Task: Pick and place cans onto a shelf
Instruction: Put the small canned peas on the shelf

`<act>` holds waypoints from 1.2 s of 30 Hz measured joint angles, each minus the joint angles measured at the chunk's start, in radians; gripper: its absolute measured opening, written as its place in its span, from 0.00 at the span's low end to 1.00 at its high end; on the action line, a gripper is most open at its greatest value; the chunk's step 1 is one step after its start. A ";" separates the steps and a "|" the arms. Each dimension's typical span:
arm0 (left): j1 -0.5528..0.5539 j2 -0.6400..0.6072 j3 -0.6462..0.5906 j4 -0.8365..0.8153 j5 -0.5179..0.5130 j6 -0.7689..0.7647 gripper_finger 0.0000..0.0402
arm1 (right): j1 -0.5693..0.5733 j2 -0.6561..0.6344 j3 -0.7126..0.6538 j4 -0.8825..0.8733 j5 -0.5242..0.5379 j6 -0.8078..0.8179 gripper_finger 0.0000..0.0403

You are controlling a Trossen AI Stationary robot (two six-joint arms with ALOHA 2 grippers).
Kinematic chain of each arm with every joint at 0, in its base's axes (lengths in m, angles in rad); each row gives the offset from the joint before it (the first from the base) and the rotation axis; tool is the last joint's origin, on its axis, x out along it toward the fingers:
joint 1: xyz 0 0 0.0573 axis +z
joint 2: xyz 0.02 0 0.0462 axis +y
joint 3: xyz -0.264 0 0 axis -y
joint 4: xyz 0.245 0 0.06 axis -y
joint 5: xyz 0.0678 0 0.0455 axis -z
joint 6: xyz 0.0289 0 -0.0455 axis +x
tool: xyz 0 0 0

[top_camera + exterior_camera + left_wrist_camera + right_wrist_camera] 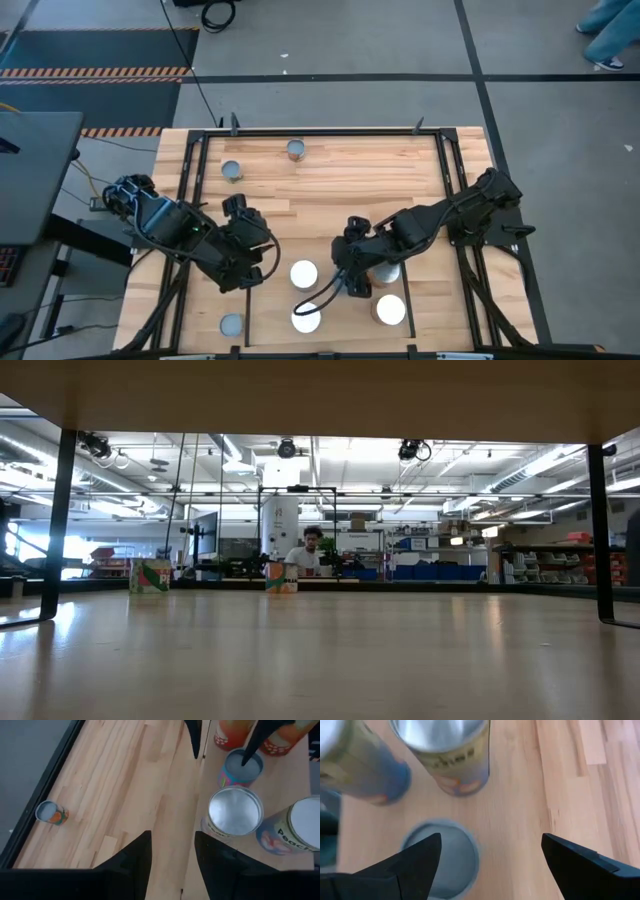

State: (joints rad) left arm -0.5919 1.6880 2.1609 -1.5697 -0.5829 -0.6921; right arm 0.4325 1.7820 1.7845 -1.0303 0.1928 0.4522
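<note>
The table [330,190] is framed by the shelf's black rails [190,190]. Both arms hang over its near half. The right tool [352,283] hovers spread, empty, above the clustered cans [304,273]. Beside that cluster, the left tool [262,268] stands partly spread, pinching nothing. Two grey-topped cans [232,170] sit well apart at the far rail.

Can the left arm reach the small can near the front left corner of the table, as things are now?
Probably yes. The small can stands alone just beside the left gripper, with bare wood between them, and the jaws are parted and empty.
</note>
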 joint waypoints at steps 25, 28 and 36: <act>0.540 -0.588 -0.928 0.038 -0.101 -0.601 0.76 | 0.057 -0.274 0.112 0.005 0.322 -0.097 0.87; 0.649 -0.598 -1.078 0.158 -0.053 -0.669 0.81 | 0.048 -0.278 0.112 0.005 0.323 -0.139 0.87; 0.906 -0.588 -1.415 0.653 0.096 -0.591 0.83 | 0.006 -0.278 0.112 0.005 0.322 -0.165 0.87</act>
State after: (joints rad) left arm 0.3141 1.0996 0.7457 -0.9166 -0.4871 -1.2831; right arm 0.4389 1.5040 1.8961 -1.0256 0.5152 0.2873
